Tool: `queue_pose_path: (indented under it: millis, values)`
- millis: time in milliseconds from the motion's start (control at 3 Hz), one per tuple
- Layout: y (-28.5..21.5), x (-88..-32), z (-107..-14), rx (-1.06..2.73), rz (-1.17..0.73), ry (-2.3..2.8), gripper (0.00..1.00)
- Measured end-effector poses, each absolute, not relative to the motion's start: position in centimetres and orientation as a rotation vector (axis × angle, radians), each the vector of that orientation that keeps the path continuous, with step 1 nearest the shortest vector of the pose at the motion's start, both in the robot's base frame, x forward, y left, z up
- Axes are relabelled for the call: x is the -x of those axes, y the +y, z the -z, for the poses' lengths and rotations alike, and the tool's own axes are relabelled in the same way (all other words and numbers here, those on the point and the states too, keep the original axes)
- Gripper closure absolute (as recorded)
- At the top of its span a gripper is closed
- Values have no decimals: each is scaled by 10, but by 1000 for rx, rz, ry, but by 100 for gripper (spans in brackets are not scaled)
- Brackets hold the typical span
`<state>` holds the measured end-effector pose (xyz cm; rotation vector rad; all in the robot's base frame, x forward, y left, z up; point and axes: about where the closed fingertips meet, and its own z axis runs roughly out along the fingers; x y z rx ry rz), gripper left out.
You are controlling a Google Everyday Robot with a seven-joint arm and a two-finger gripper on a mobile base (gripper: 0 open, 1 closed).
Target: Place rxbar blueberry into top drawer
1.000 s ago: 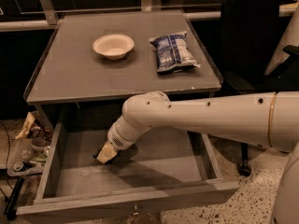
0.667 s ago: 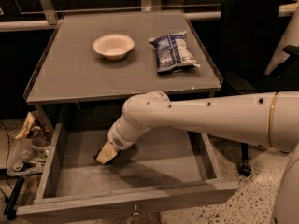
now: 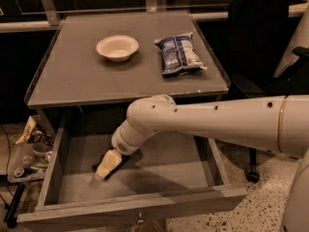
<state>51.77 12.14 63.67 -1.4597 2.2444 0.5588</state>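
Dim room, speckled floor; some clutter (image 3: 28, 151) lies on the floor off the bench's front-left corner. Grey bench (image 3: 72, 79) has the top drawer (image 3: 145, 208) pulled out under its front edge, floor mostly bare. Inside, toward the left wall, the hand (image 3: 107, 165) hangs low, angled down-left. A dark flat shape right at it, prob. the rxbar blueberry (image 3: 123, 160), sits at or just above the drawer floor. Whether the hand grips it or has let go: can't tell. On top, a pale bowl (image 3: 117, 47) stands near the back edge, w/ a crinkled chip bag (image 3: 179, 54) beside it toward the right edge; neither matters here. White arm (image 3: 207, 121) comes in from the right, crossing under the front edge.

Step, as judged: set-down. To do it well, the robot should let go only w/ the bar flat on the drawer floor, then lift straight up and back out clear of the bench lip and drawer front, w/o dragging the wrapper along.
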Motion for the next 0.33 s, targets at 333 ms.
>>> queue_pose_path:
  millis: [333]
  values:
    - [121, -518, -637, 1460, -559, 2244, 0]
